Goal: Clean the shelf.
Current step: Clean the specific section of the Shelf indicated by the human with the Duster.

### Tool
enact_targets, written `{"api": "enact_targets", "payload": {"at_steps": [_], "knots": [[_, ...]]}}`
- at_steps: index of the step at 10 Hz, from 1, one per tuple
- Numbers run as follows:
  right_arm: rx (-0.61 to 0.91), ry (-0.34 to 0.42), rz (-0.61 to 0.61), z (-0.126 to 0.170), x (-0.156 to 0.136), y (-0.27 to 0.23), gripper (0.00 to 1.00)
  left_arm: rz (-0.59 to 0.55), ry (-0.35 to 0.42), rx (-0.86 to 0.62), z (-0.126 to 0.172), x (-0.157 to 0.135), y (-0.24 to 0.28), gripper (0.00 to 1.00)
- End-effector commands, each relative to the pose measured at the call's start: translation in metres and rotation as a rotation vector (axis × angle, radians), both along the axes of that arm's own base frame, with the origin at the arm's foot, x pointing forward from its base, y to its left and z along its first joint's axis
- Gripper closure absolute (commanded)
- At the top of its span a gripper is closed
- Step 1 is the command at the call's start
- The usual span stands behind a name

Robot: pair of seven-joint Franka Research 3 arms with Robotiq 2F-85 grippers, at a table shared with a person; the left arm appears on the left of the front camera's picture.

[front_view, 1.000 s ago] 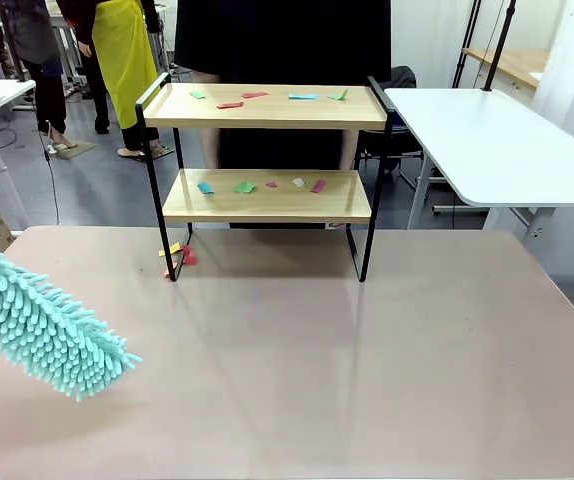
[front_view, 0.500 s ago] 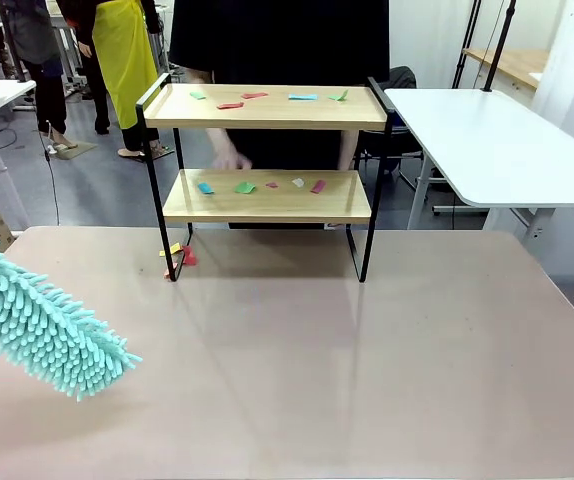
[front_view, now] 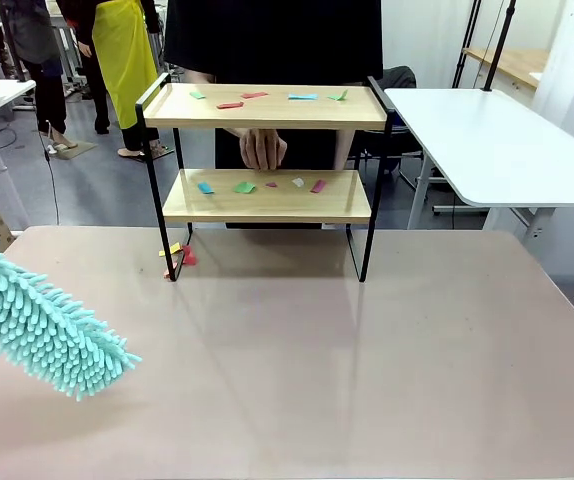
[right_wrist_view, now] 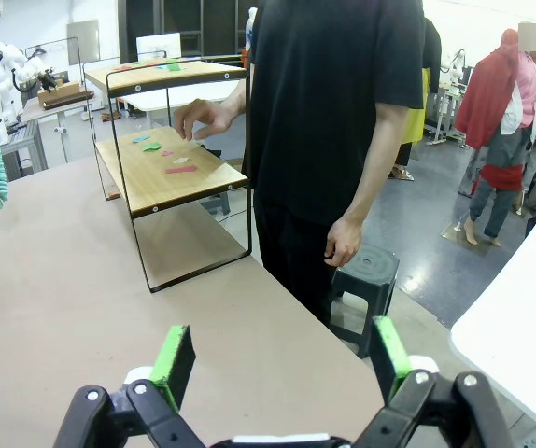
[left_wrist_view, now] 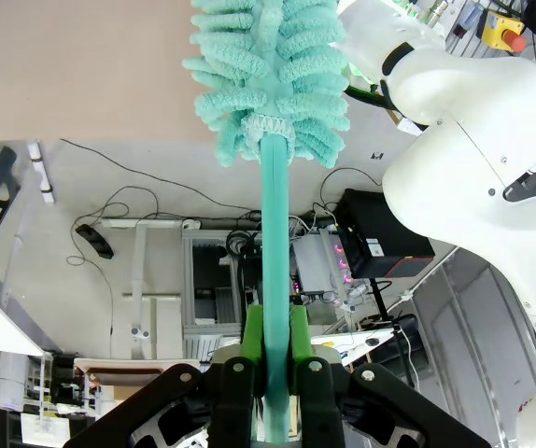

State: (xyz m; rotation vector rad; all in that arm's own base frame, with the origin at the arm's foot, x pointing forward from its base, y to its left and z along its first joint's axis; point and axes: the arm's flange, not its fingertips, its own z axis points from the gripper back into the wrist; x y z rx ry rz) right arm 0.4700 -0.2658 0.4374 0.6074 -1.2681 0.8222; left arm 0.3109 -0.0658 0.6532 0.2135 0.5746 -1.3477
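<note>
Holding the teal duster (front_view: 42,325) at the near left, the left gripper (left_wrist_view: 275,329) pinches its handle tight; the right gripper (right_wrist_view: 281,359) stands spread, empty. Sweeping looks not yet begun: the shelf (front_view: 267,208) sits well apart at far centre, littered with scraps (front_view: 244,187). The next move calls for carrying the duster across to it.

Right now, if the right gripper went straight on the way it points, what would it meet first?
Probably the person, about hip height, beside the shelf. The open right gripper looks across the table at them. Depth is unclear.
</note>
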Motion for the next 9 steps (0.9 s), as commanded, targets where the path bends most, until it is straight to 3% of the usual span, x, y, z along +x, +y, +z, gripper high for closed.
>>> {"api": "enact_targets", "payload": {"at_steps": [1,9], "knots": [[0.000,-0.007,0.001,0.0031,0.0004,0.0015,0.00,0.000,0.004,0.002,0.0004,-0.0015,-0.0002,0.87],[0.000,-0.007,0.001,0.0031,0.0004,0.0015,0.00,0.000,0.004,0.002,0.0004,-0.0015,-0.0002,0.87]]}}
